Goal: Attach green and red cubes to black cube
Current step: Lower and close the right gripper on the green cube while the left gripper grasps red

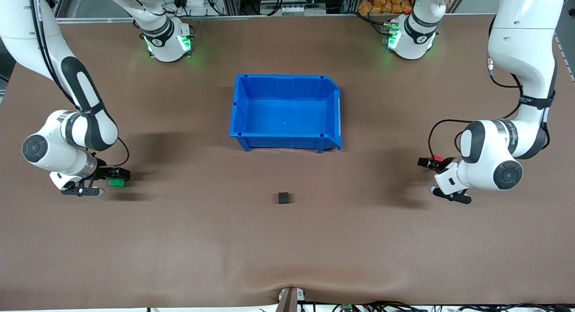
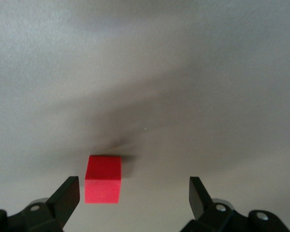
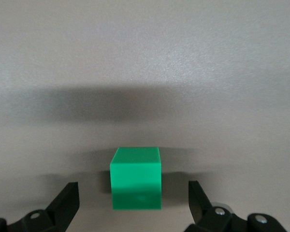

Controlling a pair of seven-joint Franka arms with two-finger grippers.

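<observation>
Both grippers wide open, holding nothing. Right gripper (image 1: 117,176) low over green cube (image 1: 117,182), mid-left of front frame; cube centred between fingers in wrist view. Left gripper (image 1: 429,164) low over red cube (image 1: 435,158), mid-right; the cube sits close to one finger (image 2: 66,195), so recentre before closing. Black cube (image 1: 283,197) lies lower centre, below blue bin (image 1: 287,140).

Blue bin (image 1: 287,112) (open-topped) on brown table (image 1: 179,240).

The table (image 1: 179,240) wears a matt brown cover, faintly grained. The blue bin (image 1: 240,106) is smooth, slightly glossy plastic. Red cube (image 2: 103,179), green cube (image 3: 136,178) and black cube (image 1: 283,197) look matt.
</observation>
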